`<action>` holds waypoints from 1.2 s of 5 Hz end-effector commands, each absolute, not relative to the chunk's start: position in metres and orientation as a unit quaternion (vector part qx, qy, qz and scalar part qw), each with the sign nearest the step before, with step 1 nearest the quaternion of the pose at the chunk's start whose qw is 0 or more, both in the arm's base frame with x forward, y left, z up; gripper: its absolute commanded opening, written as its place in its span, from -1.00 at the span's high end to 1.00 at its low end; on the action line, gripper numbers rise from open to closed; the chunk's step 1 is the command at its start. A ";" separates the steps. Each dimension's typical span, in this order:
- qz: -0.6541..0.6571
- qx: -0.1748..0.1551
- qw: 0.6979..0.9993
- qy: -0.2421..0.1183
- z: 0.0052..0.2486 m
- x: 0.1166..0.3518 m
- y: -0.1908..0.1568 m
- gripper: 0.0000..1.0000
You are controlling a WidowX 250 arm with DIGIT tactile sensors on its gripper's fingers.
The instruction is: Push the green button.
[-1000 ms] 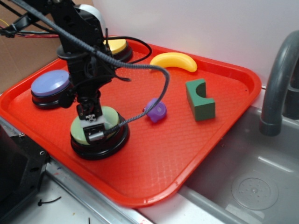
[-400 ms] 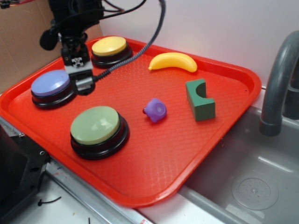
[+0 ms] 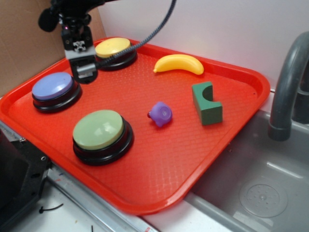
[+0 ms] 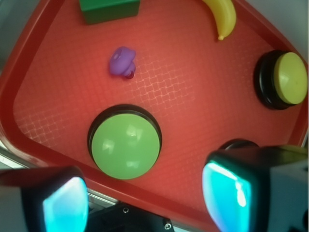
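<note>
At the near edge of the red tray [image 3: 159, 193] stands the green button [image 3: 99, 129], a big round one with a pale green dome on a black base. Nothing touches it; its top is free. In the wrist view the same button lies near the middle of the picture, a little to the left.

A bit farther, to the right of it, lies a small purple toy [image 3: 161, 114], and beyond that a dark green block [image 3: 206, 104] with a curved notch cut in its top. To the left, near the tray's left rim, sits the blue button [image 3: 52, 87], also on a black base.

Above the tray, between the blue button and the yellow button [image 3: 112, 48], hangs the gripper [image 3: 83, 71], well apart from the green button and lifted off the surface. In the wrist view its two fingers [image 4: 227, 191] stand wide apart with empty space between them, so the hand is spread and holds nothing.

At the far side lies a yellow banana [image 3: 179, 64], close to the back rim. To the right of the tray is a grey sink [image 3: 256, 188] with a dark faucet [image 3: 285, 87].
</note>
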State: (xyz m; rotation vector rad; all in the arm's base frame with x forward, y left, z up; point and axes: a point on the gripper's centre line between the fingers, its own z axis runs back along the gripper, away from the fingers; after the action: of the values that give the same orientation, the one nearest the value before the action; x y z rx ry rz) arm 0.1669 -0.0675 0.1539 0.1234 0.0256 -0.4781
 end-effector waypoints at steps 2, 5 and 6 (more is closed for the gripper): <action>-0.226 0.041 0.973 -0.015 0.180 0.167 -0.071 -1.00; -0.195 0.024 0.980 -0.006 0.195 0.162 -0.055 -1.00; -0.191 0.026 0.981 -0.009 0.201 0.159 -0.054 -1.00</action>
State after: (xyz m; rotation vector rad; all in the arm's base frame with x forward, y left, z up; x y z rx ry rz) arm 0.1536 -0.0499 0.1856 0.0591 0.0431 -0.3884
